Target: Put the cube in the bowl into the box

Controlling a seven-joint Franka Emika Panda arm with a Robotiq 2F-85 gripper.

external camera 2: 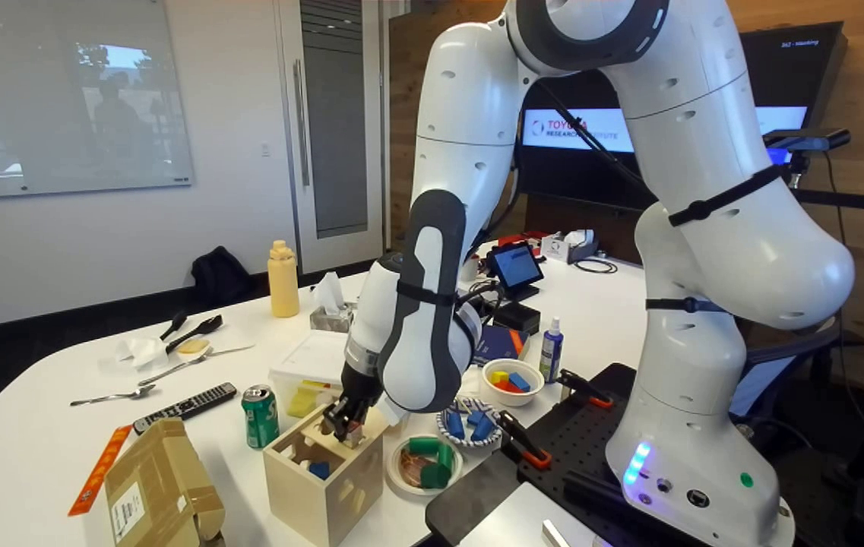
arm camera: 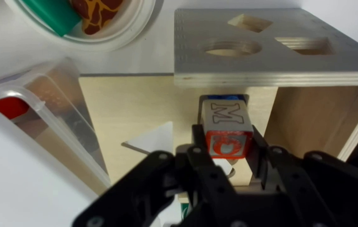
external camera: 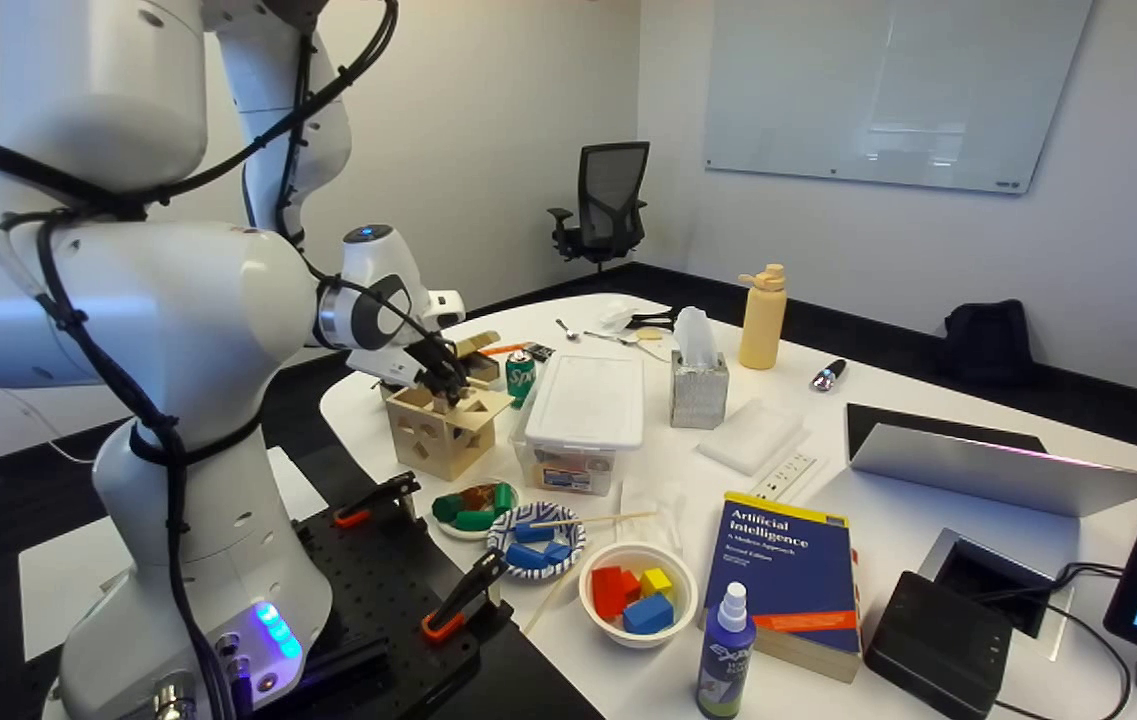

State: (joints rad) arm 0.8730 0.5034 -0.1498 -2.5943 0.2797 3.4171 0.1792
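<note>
A lettered cube with an M and a red-framed face sits between my gripper's fingers, which press on its two sides. It is over the square hole in the lid of the wooden box, its far edge just beside the hole's rim; how deep it sits I cannot tell. The box also shows in an exterior view, with my gripper low over its top. In an exterior view the cube shows under my gripper. The white bowl holds red, yellow and blue blocks; it is outside the wrist view.
A lidded plastic container and a green can stand beside the box. A plate with green blocks and a patterned bowl with blue blocks are close by. A cardboard carton lies behind the box.
</note>
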